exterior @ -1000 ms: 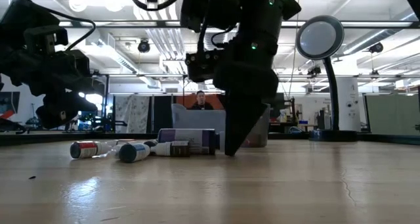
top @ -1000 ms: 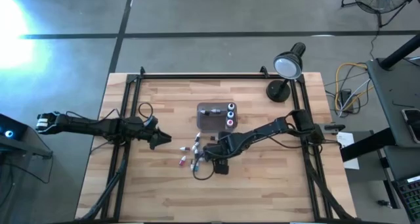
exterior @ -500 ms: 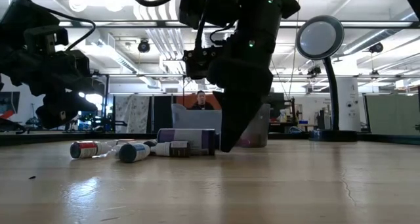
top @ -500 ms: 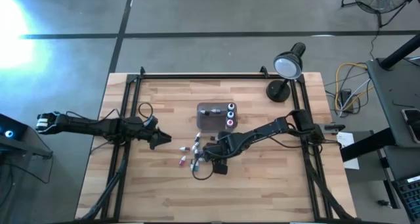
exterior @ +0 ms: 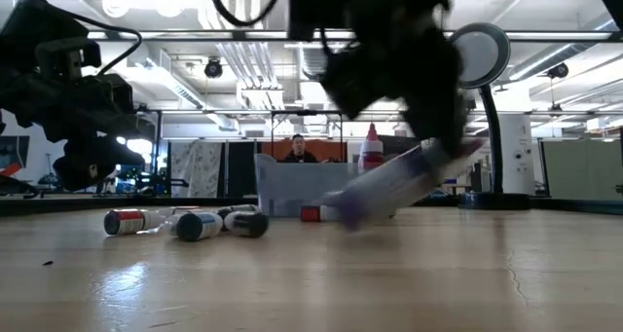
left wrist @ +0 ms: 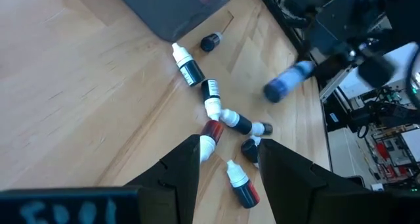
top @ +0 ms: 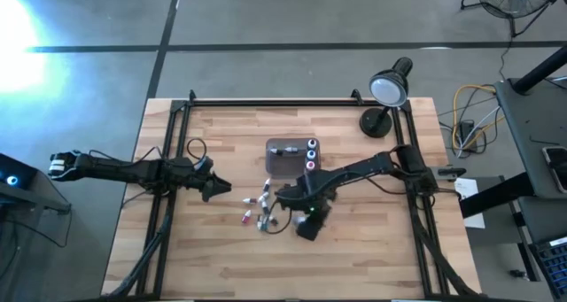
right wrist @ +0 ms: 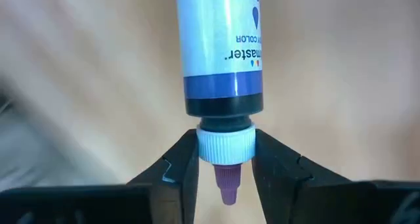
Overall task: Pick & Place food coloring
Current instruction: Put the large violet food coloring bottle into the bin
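Observation:
My right gripper (right wrist: pixel 224 168) is shut on a violet food coloring bottle (right wrist: pixel 222 46) just near of the clear grey tray (top: pixel 282 158); the low view shows that bottle (exterior: pixel 389 184) tilted. Several more food coloring bottles (top: pixel 257 210) lie on their sides on the wood left of it, also in the left wrist view (left wrist: pixel 220 115). A few bottles (top: pixel 311 145) stand upright in the tray. My left gripper (left wrist: pixel 226 171) hovers open left of the loose bottles, with nothing between its fingers. My right gripper pinches the bottle's white ribbed cap (right wrist: pixel 224 144) between its two fingers (right wrist: pixel 180 165), just below the dark neck. The fingers slant down from above and lie crosswise to the bottle. The bottle hangs tilted, base end lowest (exterior: pixel 341 213); whether that end touches the table I cannot tell.
A black desk lamp (top: pixel 388 91) stands at the table's far right corner. Black frame rails (top: pixel 168 160) run along the left and right sides. A person shows in the room beyond the table (exterior: pixel 297 149).
My right gripper has risen, rolled and swung a little toward the table's near right. The violet bottle, which lay flat beside the other bottles, has come up by its cap end and now hangs tilted, away from the pile.

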